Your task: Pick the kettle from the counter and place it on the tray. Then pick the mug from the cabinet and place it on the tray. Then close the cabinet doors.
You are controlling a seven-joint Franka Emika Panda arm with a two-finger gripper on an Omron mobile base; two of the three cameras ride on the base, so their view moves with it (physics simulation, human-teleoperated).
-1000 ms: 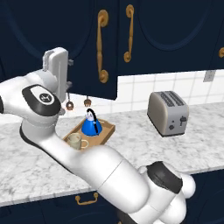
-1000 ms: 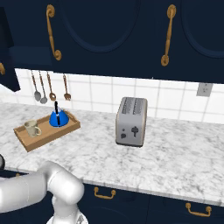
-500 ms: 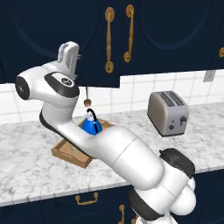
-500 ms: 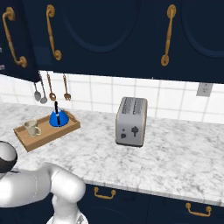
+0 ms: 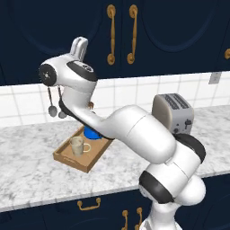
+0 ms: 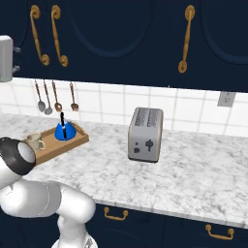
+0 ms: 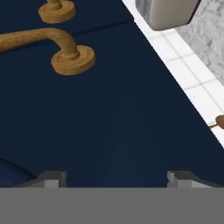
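Kettle [image 6: 63, 131] sat on the wooden tray [image 6: 72, 144], far end; mug [image 6: 35, 141] was on the same tray, nearer end, apart from the kettle. Tray rested on the marbled counter [image 6: 193, 169], left of the toaster [image 6: 145, 135]. Cabinet doors [image 5: 148, 31] above were shut, brass handles [image 5: 132, 33] side by side. Gripper [image 7: 114, 178] was up against a navy door panel, fingers [image 7: 51, 178] spread wide, nothing between them. Utensils [image 6: 47, 97] hung on the tiled wall behind the tray.

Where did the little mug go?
The mug sits in the wooden tray on the counter, beside the blue kettle, left of the toaster.
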